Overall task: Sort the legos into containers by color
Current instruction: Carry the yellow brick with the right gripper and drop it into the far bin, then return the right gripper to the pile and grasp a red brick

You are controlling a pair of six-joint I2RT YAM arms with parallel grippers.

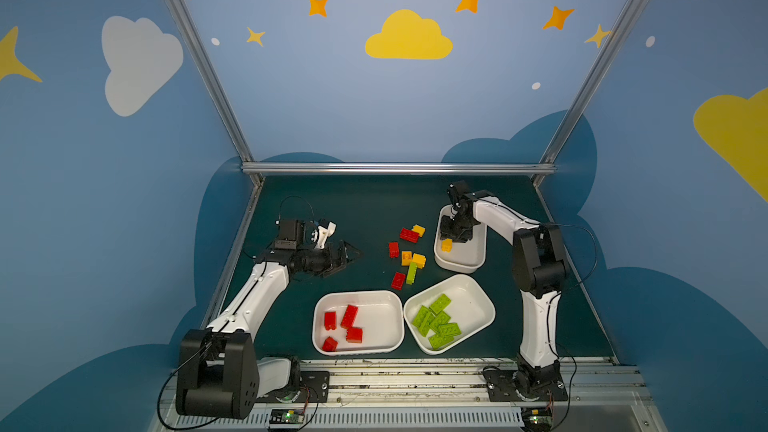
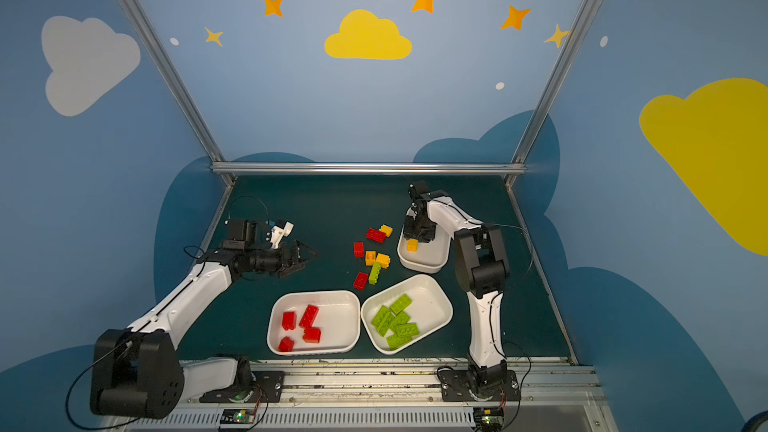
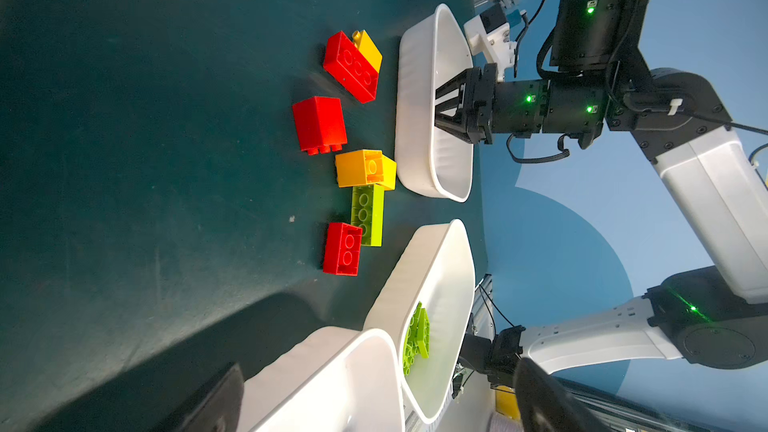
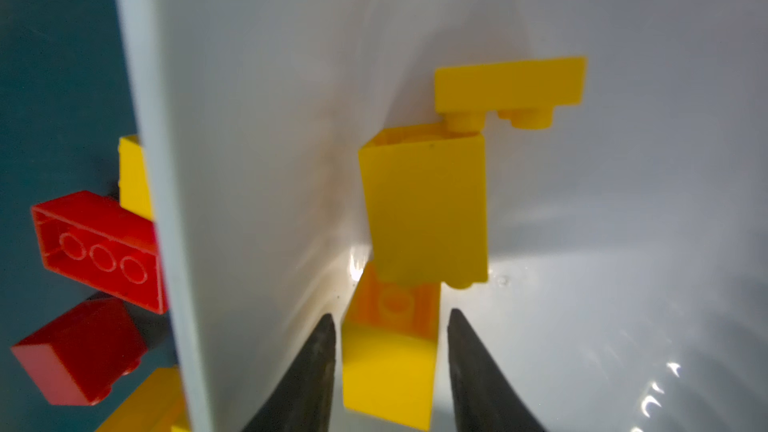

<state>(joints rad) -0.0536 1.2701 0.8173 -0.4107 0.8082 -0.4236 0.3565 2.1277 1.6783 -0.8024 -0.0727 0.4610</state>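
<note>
My right gripper hangs inside the far white container. It is open, and a yellow lego sits between its fingers with a gap on each side. Two more yellow legos lie beside it. Several loose legos in red, yellow, orange and green lie on the mat left of that container. The near containers hold red legos and green legos. My left gripper is open and empty, left of the loose legos, above the mat.
The red container and the green container stand side by side near the front rail. A metal frame bounds the back of the dark mat. In the left wrist view the loose legos lie beside the far container.
</note>
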